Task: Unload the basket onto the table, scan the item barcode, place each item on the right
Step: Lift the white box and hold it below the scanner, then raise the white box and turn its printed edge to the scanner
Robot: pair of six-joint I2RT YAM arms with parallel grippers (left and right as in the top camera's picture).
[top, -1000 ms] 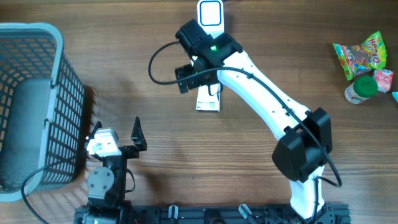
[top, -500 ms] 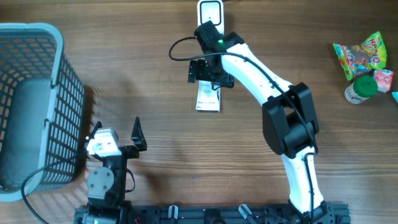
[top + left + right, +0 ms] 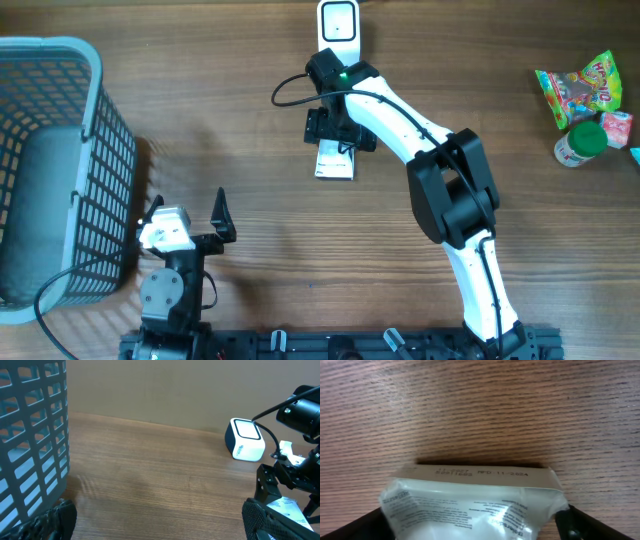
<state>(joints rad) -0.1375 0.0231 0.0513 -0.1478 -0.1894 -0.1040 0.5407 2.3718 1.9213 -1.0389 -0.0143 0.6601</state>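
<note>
A white plastic packet (image 3: 335, 163) with printed text lies flat on the wooden table just below the white scanner (image 3: 338, 22). My right gripper (image 3: 338, 132) hangs over the packet's far end, open. In the right wrist view the packet (image 3: 475, 502) fills the gap of my right gripper (image 3: 475, 527), with a dark finger at each of its side edges. No barcode shows on the packet's visible face. My left gripper (image 3: 186, 213) sits open near the table's front left, holding nothing. In the left wrist view the left gripper (image 3: 160, 520) frames bare wood, with the scanner (image 3: 245, 440) far off.
A grey mesh basket (image 3: 90, 120) stands at the left edge, close to the left arm, and its wall (image 3: 40, 435) shows in the left wrist view. Colourful snack bags (image 3: 580, 88) and a green-capped bottle (image 3: 580, 143) lie at the far right.
The right arm lowered its gripper to the packet and turned the wrist. The packet and the left arm stayed put.
</note>
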